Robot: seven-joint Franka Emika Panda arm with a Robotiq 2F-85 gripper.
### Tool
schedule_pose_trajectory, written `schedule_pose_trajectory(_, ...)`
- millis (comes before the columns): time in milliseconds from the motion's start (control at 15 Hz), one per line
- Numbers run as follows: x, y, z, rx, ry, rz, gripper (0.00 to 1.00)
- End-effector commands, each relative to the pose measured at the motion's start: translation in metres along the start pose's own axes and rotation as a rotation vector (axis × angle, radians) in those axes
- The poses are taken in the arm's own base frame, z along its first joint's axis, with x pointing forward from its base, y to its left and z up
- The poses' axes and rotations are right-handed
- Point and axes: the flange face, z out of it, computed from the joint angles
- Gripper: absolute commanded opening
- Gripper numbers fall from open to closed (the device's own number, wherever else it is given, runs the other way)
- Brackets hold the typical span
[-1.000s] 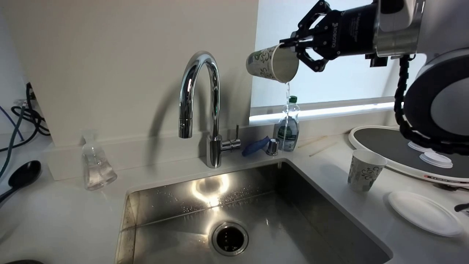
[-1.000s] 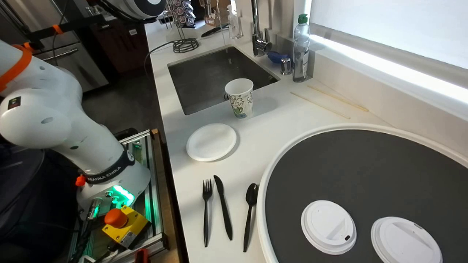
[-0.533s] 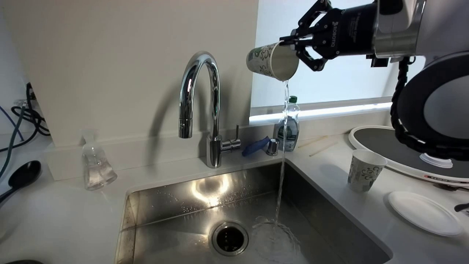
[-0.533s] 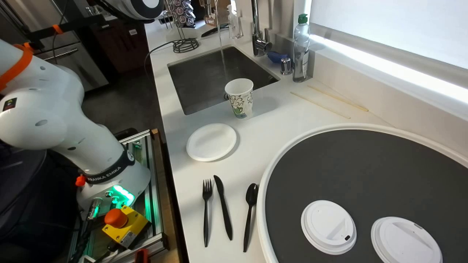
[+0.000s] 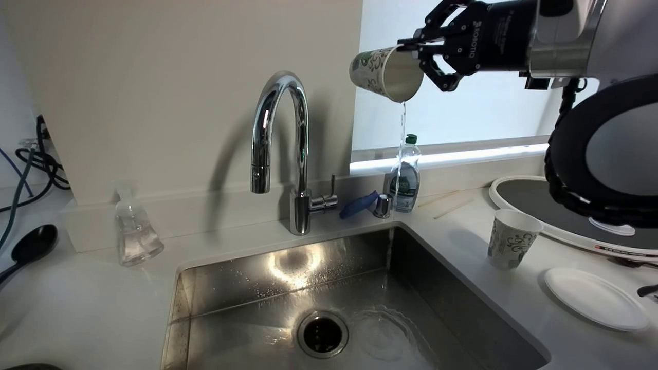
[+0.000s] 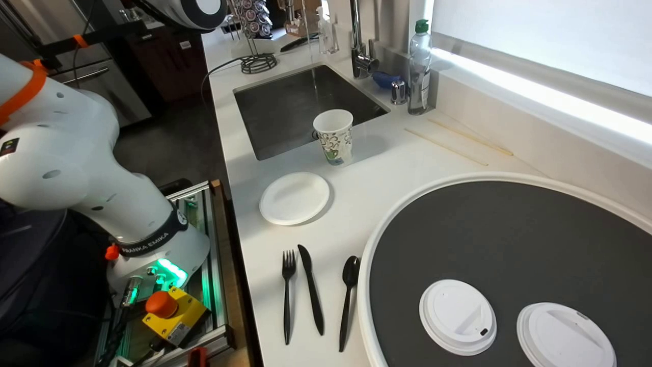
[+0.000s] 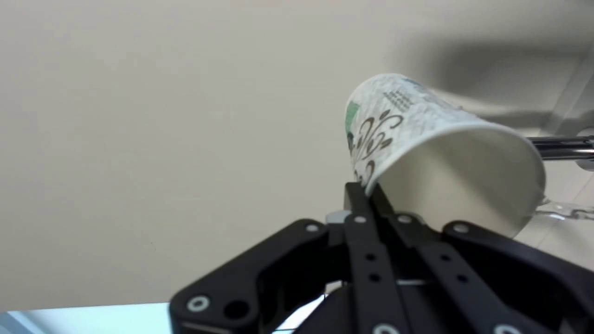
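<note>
White paper with a scroll print: the cup is tipped well over, high above the sink, mouth slanting down. We see a thin stream leave the cup's lower rim and drop toward the sink. Gripper, per the wrist view: jaws drawn together, fingers pinching the cup at one edge of its rim. On the floor of the sink we note a puddle, just beside the drain.

Behind the sink, in an exterior view, we record the faucet, a metal cap, the green-capped bottle and a blue thing we cannot identify. Left of the sink: a clear bottle and, farther off, a large spoon. Right of the sink, an upright cup stands near the rim, and a plate lies farther out.

In an exterior view we find a fork, a knife and a small spoon past the plate, well apart from the sink. On that same side of the sink, a round tray bears two lids. Between sink and tray we log two thin sticks, lying side by side.
</note>
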Motion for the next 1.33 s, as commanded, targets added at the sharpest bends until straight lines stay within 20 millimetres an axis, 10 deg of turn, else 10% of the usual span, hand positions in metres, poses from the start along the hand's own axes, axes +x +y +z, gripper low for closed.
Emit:
schedule_pose_trajectory(0,-0.001,0.004,-0.004,-0.054,-0.031,-0.032,0.01)
schedule_pose_trajectory(1267,-0.005,0.030,-0.009,-0.253,-0.103,-0.019,0.01)
